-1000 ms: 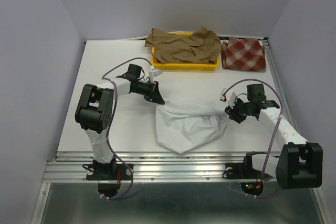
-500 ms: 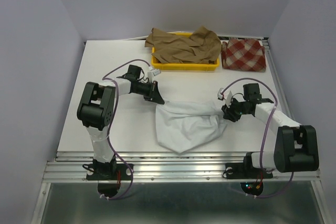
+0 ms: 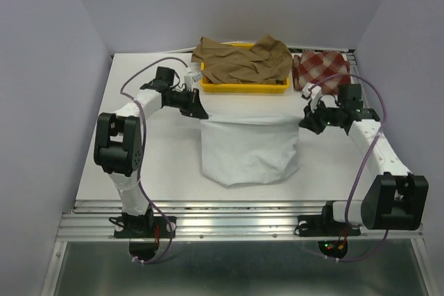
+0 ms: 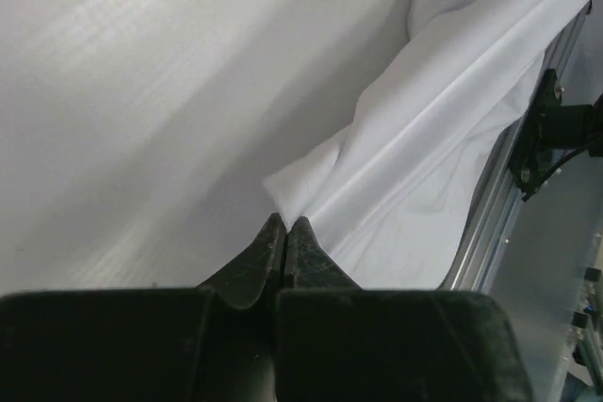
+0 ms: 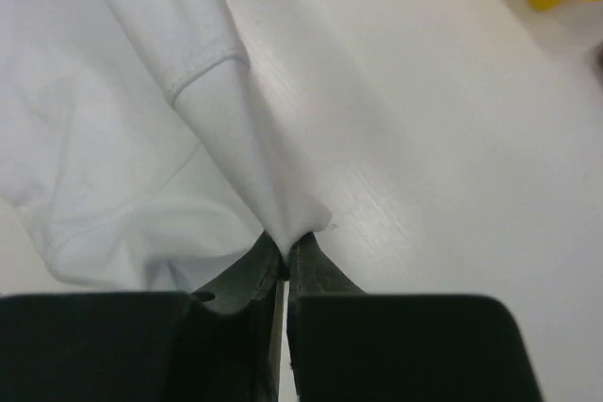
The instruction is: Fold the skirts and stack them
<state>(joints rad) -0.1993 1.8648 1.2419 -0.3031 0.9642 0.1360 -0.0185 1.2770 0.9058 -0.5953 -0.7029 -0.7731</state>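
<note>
1. The white skirt [image 3: 246, 149] hangs from the raised claws over the middle of the worktop [image 3: 149, 171], its far edge drawn straight between the two claws; no fold shows in it yet.
2. The left claw [image 3: 197, 111] is pinched tight on the far left corner; the right claw [image 3: 306, 123] is likewise closed on the far right corner; each wrist view shows white cloth nipped at the tips.
3. The tan-brown skirt [image 3: 243, 60] sits crumpled over the yellow tray [image 3: 244, 89] at the far edge; it looks unfolded.
4. The checked skirt [image 3: 321, 72] lies just right of the tray in a compact shape; whether it is properly folded I cannot tell.
5. Judged from this, the task is at an early stage; at least two skirts need folding, and nothing is stacked.
6. Count: three skirts; one tray; two claws.
</note>
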